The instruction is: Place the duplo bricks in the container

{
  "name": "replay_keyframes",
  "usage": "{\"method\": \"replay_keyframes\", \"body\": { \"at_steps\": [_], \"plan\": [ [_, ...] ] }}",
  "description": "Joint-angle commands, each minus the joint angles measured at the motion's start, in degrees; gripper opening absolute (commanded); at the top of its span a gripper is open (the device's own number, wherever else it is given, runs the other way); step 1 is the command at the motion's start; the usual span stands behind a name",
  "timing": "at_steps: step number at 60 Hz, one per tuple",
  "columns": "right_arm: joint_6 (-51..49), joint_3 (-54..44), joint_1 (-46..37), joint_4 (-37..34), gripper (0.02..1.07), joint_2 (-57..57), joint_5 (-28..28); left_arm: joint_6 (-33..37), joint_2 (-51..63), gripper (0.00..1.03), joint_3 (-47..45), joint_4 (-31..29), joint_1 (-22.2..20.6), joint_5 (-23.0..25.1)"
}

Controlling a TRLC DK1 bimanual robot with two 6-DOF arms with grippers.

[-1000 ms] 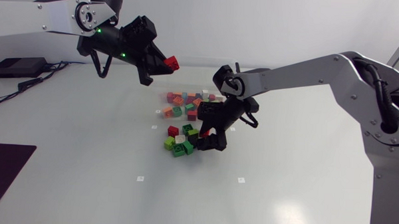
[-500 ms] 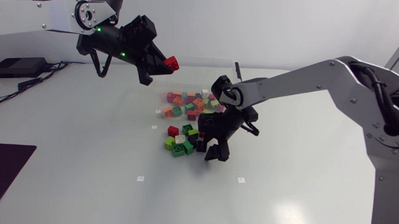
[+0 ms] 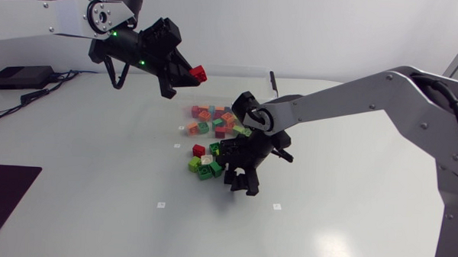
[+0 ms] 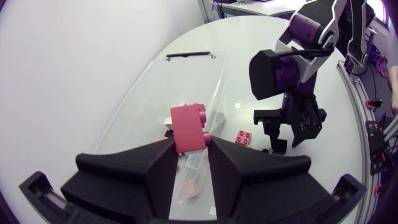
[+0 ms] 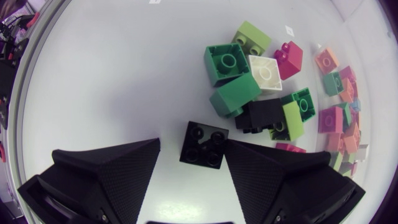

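White tabletop (image 3: pixel 96 215) fills most of the head view, with a clear plastic container (image 3: pixel 184 131) lying just above the centre of the frame. It already holds a jumble of orange, red and green bricks (image 3: pixel 212 120). At the upper left of the frame the left gripper (image 3: pixel 191 74) hangs in the air above and to the left of the container, its fingers pinching a red brick (image 3: pixel 198 72) from two sides. The left wrist view shows that red brick (image 4: pixel 186 127) clamped between the fingertips, with the container (image 4: pixel 211 59) lying on the table beyond it. At the centre of the frame, below the container, lies a loose pile of bricks (image 3: pixel 206 162). The right gripper (image 3: pixel 239 178) is low over the table at the pile's lower right edge. In the right wrist view its fingers are spread wide with a black brick (image 5: pixel 204 145) on the table between them, clear of at least one of them. Just ahead lie green bricks (image 5: pixel 227 62), a white brick (image 5: pixel 264 71) and a lime brick (image 5: pixel 252 37).
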Motion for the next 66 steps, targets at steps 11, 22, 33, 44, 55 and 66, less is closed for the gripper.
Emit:
{"method": "replay_keyframes", "body": {
  "at_steps": [11,22,33,44,55,66],
  "plan": [
    [4.1,-3.2,2.0,0.0,0.69,-2.2,2.3,-2.0,0.6,0.27,4.8,-1.3,-1.1,-0.1],
    [5.6,-6.1,2.3,2.4,0.38,-2.4,2.5,-2.5,2.5,0.27,6.7,-1.5,-1.5,-0.5],
    [5.9,-9.2,2.0,2.9,0.13,-6.5,2.4,-3.9,6.2,0.27,10.6,-1.6,-1.8,-1.4],
    [5.9,-10.5,-0.9,1.1,0.13,-13.3,1.9,-6.6,10.7,0.27,15.5,-1.6,-2.0,-3.3],
    [6.8,-8.4,-5.9,-0.8,0.13,-19.3,-1.0,-9.5,15.6,0.36,21.2,-2.7,-2.6,-7.0],
    [10.5,-3.3,-10.3,-0.3,0.13,-21.2,-3.4,-12.9,18.8,0.92,26.3,-5.2,-2.5,-8.9]
  ]
}}
